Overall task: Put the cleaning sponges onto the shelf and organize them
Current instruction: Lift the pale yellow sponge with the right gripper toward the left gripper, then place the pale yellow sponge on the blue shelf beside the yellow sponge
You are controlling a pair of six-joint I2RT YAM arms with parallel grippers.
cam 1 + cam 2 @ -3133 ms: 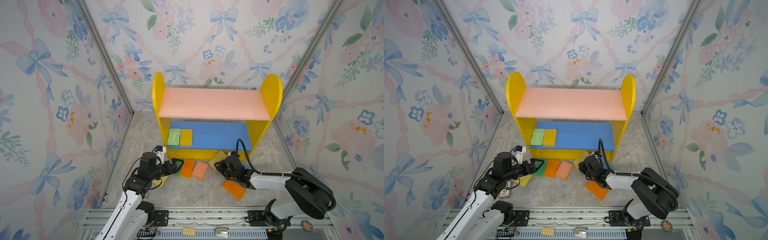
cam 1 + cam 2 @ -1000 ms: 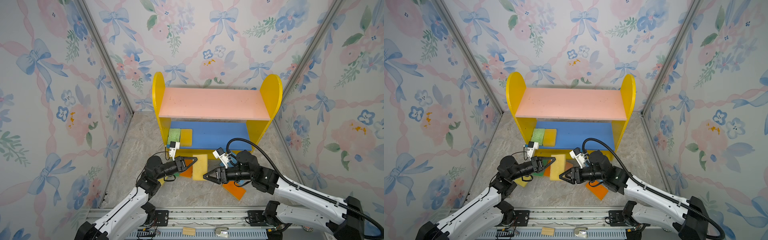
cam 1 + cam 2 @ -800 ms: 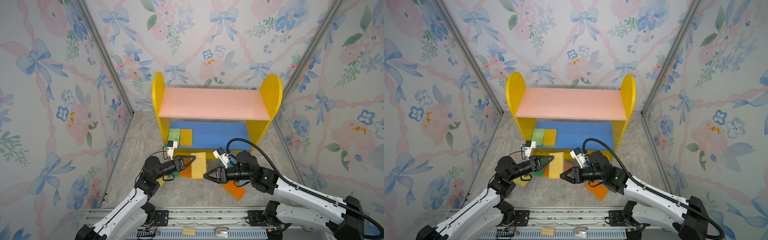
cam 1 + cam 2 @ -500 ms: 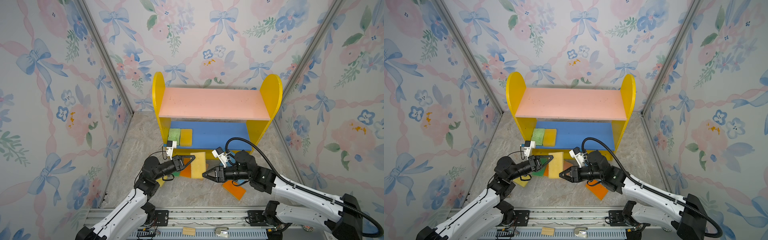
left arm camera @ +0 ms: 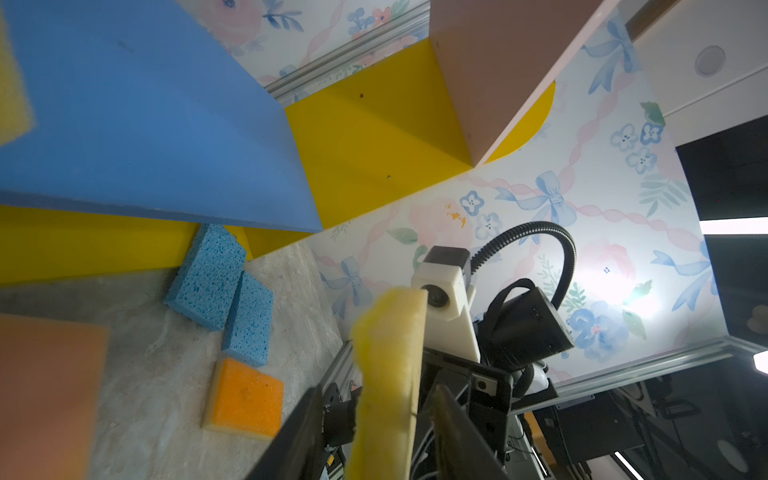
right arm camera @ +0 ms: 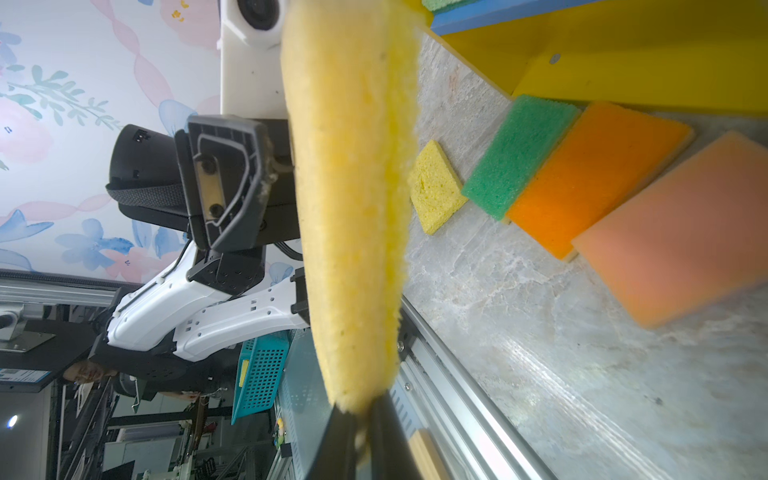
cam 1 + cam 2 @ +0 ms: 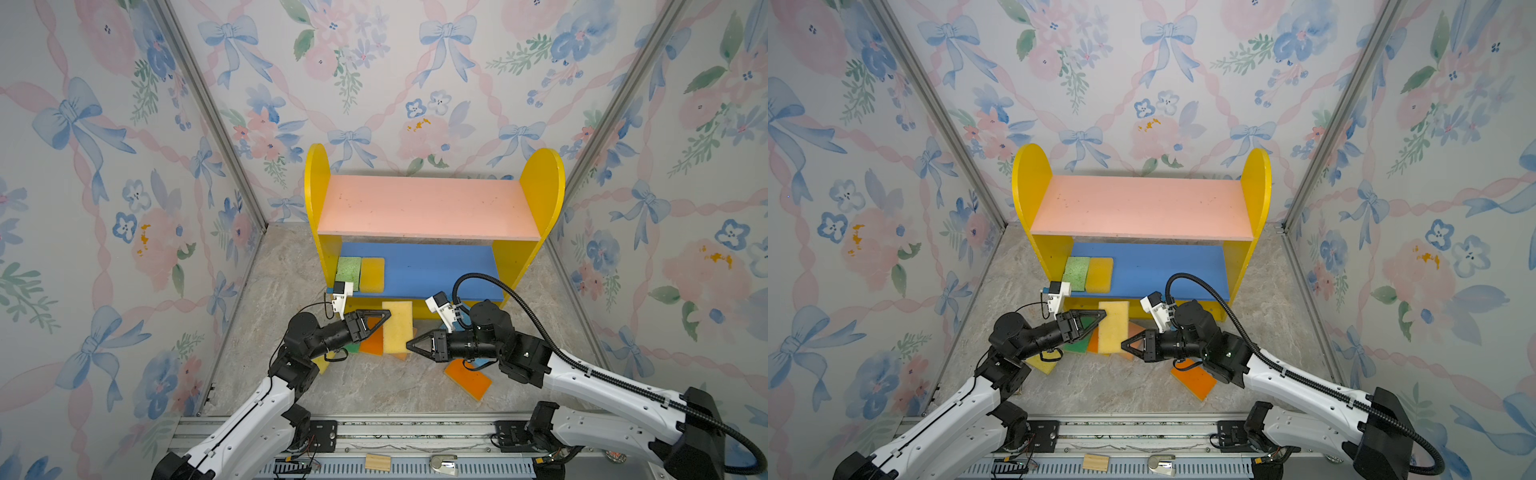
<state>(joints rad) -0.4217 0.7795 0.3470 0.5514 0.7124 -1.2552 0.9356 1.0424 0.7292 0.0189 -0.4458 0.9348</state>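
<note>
Handover done: right pincer [image 7: 409, 344] has pinched the upright yellow sponge [image 7: 397, 328] by its near edge, left pincer [image 7: 385, 316] has let go and stands wide; sponge hangs just before the shelf [image 7: 424, 208], ready for shelving

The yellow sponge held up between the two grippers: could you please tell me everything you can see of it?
This yellow sponge is a flat rectangle of pale, porous foam, standing on edge in the air before the shelf, over an orange sponge on the floor. The right gripper is shut on one end, squashing it thin there. The left gripper has its jaws open either side of the opposite edge.
</note>
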